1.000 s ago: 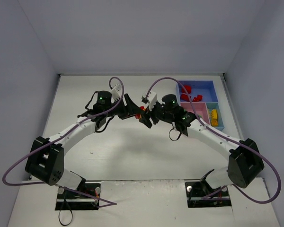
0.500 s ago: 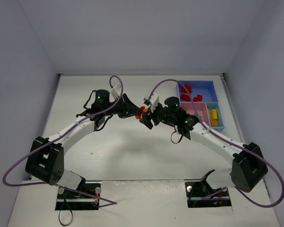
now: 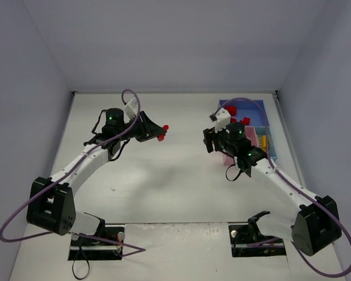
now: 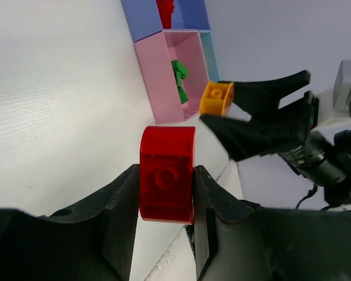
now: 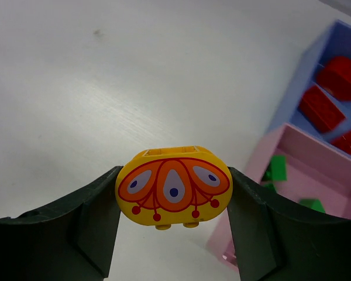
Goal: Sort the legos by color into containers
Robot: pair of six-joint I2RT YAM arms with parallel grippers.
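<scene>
Right pincer, yellow brick lengthwise between jaws

Top cam overhead; wrist cams close, share pink tray.

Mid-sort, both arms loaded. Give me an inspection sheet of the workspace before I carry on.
Surface: white table, bare where visible.
Job's things: red lego and yellow lego with orange print in the grippers; blue compartment holds red bricks, pink compartment green bricks, light-blue compartment yellow bricks.
Clutter: nothing seen.
Grippers: left gripper shut on red lego, right gripper shut on yellow lego, held apart.
Cables: purple cables loop off both arms.
Surroundings: plain grey walls.
</scene>
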